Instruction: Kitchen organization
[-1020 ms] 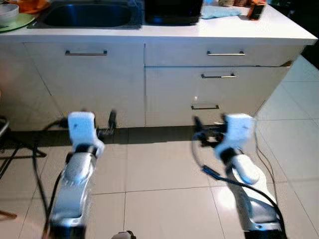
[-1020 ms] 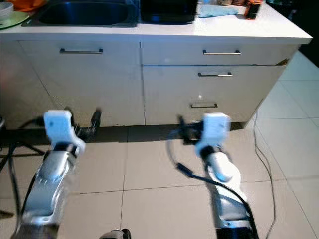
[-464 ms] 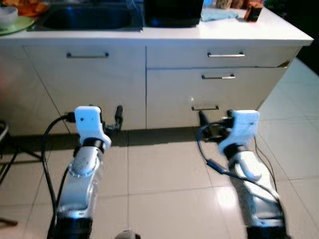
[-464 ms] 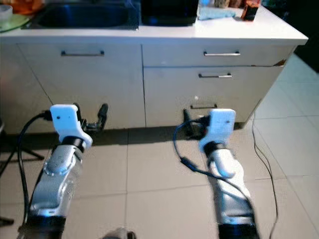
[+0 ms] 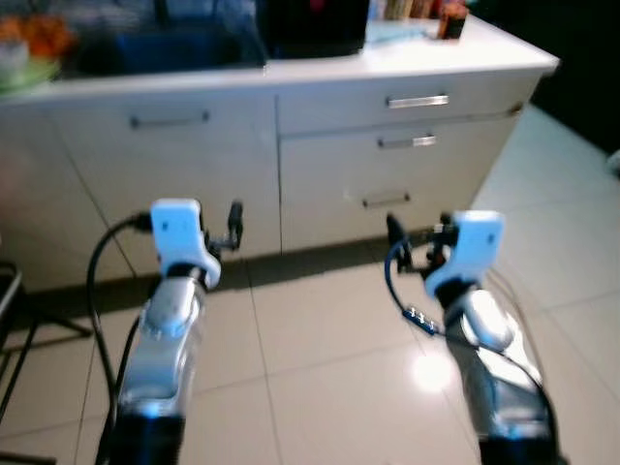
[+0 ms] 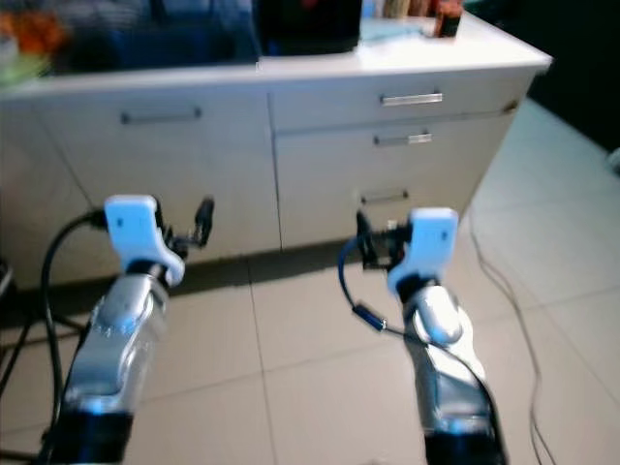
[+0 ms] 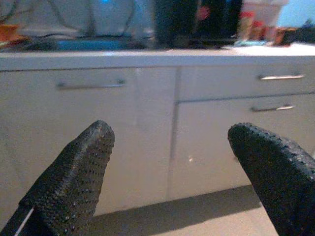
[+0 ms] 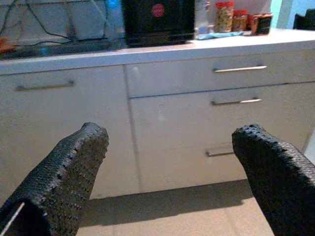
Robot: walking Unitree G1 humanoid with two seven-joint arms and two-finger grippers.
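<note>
The robot faces the white cabinet (image 5: 281, 165) from the tiled floor; I judge it is in the approach step. The left gripper (image 7: 170, 172) and right gripper (image 8: 170, 172) are both wide and empty, well apart from the drawer handles (image 8: 239, 69). Next it must come nearer

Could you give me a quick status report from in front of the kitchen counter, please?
Left gripper and right gripper open, empty, held above the beige tiled floor. White drawer cabinet ahead, drawers shut. Black cable on floor at right.
</note>
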